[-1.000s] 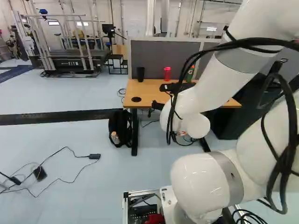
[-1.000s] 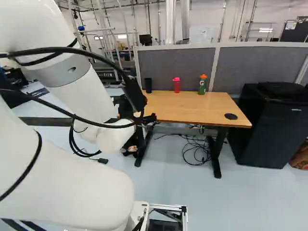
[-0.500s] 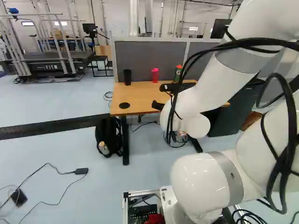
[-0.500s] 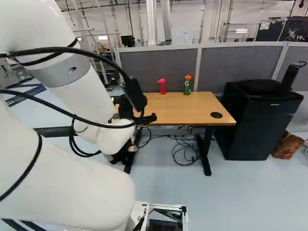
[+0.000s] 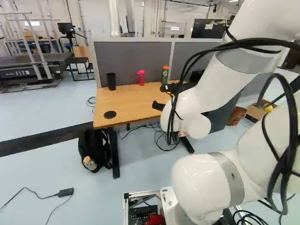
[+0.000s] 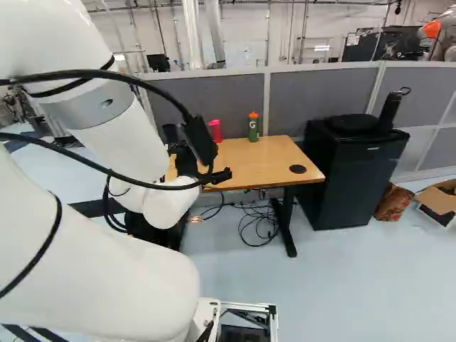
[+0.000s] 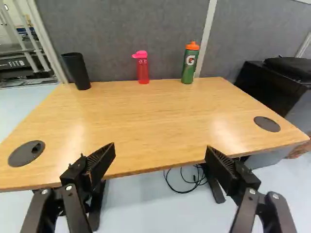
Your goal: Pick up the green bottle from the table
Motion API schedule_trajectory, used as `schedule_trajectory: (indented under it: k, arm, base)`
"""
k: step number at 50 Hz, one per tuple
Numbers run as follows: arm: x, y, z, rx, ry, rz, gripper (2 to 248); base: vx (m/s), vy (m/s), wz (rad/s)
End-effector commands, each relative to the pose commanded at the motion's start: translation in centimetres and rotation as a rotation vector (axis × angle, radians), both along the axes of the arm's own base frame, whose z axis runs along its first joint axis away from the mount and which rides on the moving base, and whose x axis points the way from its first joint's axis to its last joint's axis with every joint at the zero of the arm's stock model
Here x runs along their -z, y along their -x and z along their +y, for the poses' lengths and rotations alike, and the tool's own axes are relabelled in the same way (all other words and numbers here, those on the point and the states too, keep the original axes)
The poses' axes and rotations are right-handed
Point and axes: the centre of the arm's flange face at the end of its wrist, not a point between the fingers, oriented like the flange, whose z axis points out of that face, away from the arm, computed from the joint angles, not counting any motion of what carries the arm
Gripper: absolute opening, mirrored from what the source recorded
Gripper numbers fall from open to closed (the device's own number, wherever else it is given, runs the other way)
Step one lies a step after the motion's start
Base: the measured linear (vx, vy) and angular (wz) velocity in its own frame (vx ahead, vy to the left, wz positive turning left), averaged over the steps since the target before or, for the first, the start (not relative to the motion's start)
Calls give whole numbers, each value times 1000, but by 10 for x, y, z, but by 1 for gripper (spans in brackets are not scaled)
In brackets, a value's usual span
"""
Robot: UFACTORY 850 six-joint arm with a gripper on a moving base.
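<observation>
- I see the tool [image 7: 160, 151] wide open, empty!
- Green bottle [image 7: 189, 65] stands on the surface [image 7: 146, 114], well ahead of it.
- Reach, grip, lift: all remain!

2 rear views, 1 wrist, facing table [image 7: 146, 116]

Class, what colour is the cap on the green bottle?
Orange cap; the wrist view shows it best.

Glossy white rounded arm, grey bands, looping black cables.
</observation>
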Motion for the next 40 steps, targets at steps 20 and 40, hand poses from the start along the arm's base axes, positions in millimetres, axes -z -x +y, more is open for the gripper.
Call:
schedule_trajectory:
  k: [20, 40]
  arm:
    - [0, 0, 0, 0, 0, 0, 247]
    - [0, 0, 0, 0, 0, 0, 247]
  base:
    - [148, -34, -186]
    - [177, -8, -32]
